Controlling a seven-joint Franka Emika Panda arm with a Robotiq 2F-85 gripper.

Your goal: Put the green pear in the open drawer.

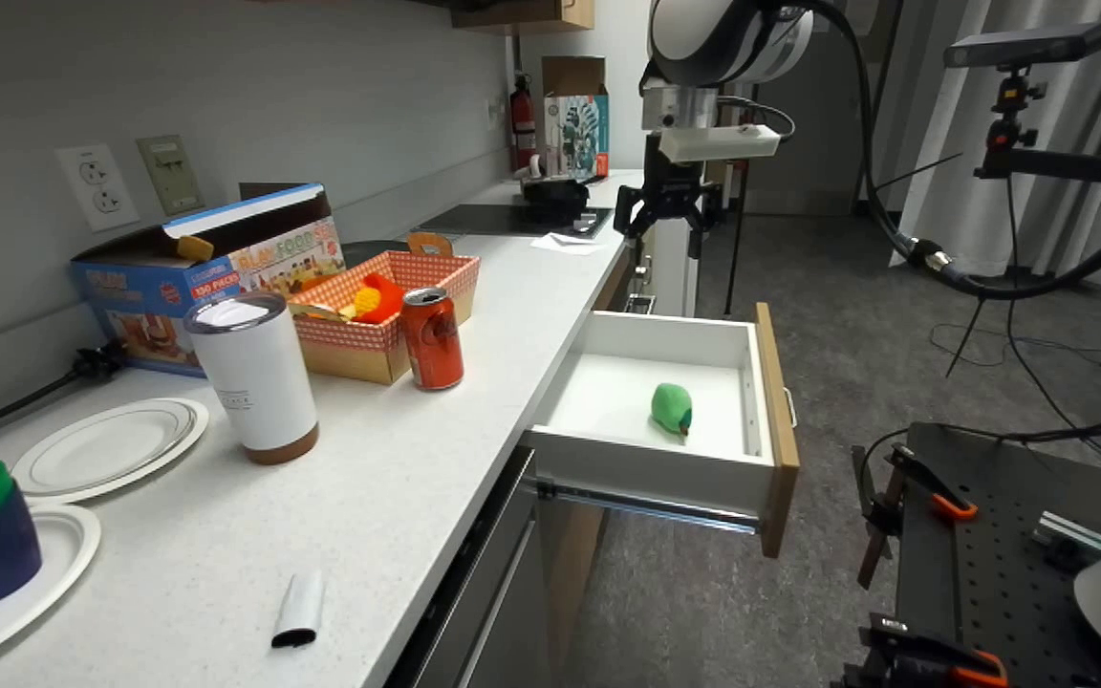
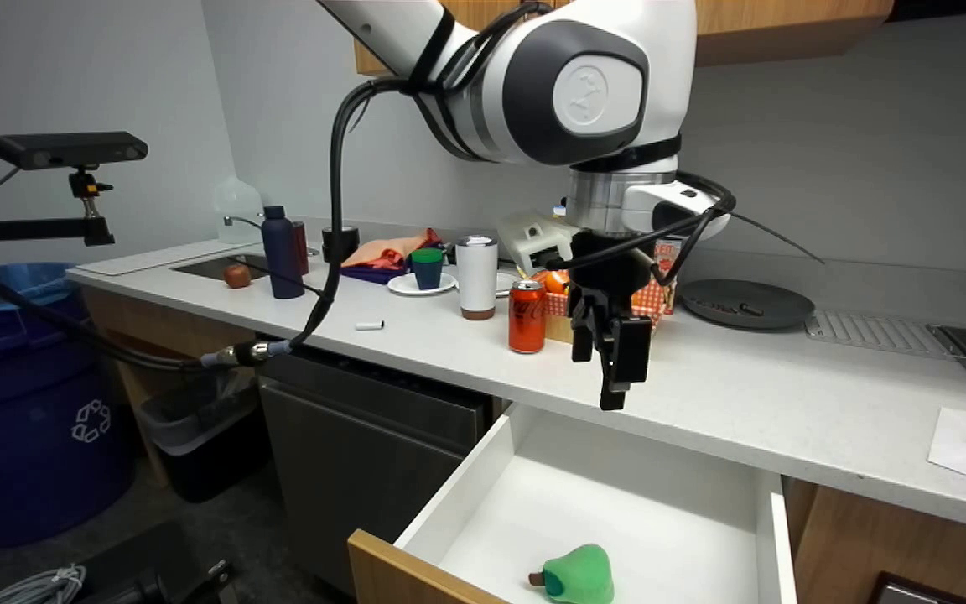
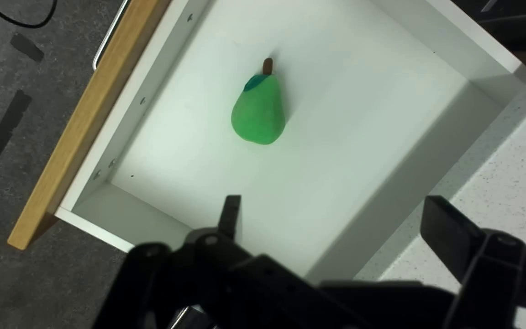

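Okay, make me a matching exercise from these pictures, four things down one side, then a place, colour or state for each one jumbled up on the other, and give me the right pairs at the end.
Things
1. green pear
2. gripper
3. soda can
4. tumbler

Places, colours or states
A. White with a brown base
B. Lying on its side inside the open drawer
C. Open, holding nothing
D. Orange-red, upright on the counter

Right pairs: 1-B, 2-C, 3-D, 4-A
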